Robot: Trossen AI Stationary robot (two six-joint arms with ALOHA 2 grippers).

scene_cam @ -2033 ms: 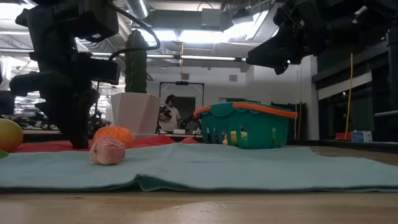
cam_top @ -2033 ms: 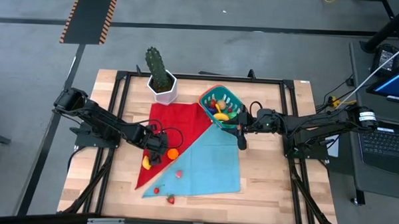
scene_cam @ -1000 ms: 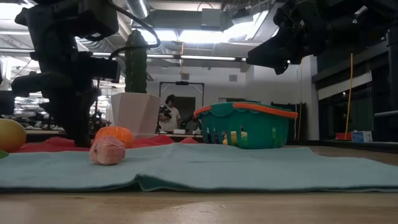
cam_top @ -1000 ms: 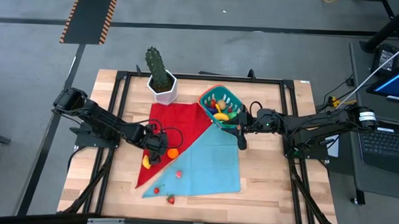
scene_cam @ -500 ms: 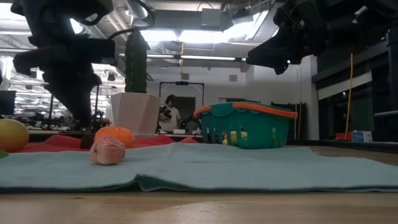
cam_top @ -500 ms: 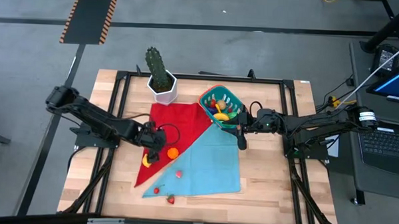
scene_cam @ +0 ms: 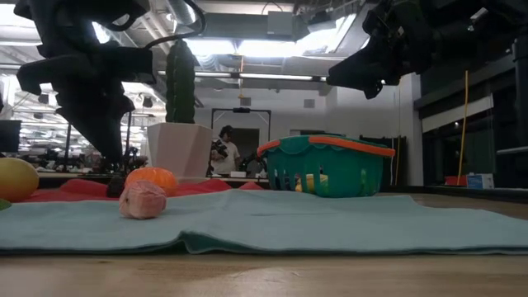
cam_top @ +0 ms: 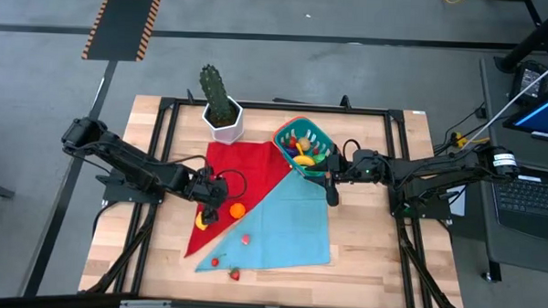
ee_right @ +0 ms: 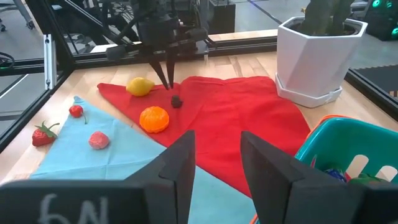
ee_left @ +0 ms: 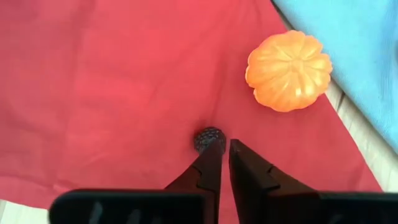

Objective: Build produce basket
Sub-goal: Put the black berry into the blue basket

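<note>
Far left: left gripper [cam_top: 213, 196] poised over the red cloth [cam_top: 246, 167], fingers nearly together with only a thin slit between them, nothing clamped. In the left wrist view, fingertips [ee_left: 213, 155] right at a small dark berry [ee_left: 208, 137] lying on the red cloth, close beside it; actual contact cannot be told. Just beyond, an orange [ee_left: 289, 61] shaped like a peeled, segmented fruit, resting at the red cloth's edge next to the blue cloth [ee_left: 360, 56].

Near the left gripper in the high view: a lemon [cam_top: 200, 223] on the red cloth's lower part, the orange [cam_top: 238, 209] just to its right. Lower down, a pale pink fruit [cam_top: 245, 237] on the blue cloth [cam_top: 294, 223], and a cherry [cam_top: 214, 261] and a strawberry [cam_top: 235, 274] near that cloth's front edge. At table height, the pink fruit [scene_cam: 143, 200] in front of the orange [scene_cam: 151, 177], the lemon [scene_cam: 15, 178] at the far left.

Behind the red cloth, a white hexagonal pot [cam_top: 224, 121] with a cactus [cam_top: 215, 89].

Further right, the teal basket [cam_top: 285, 132] with its orange-red rim, standing at the upper corner where the two cloths meet, already holding several pieces of produce [cam_top: 303, 153], yellow, green and orange among them.

Right of the basket, right gripper [cam_top: 332, 177] raised above the table just beside the rim, fingers [ee_right: 178, 163] clearly apart, holding nothing.
</note>
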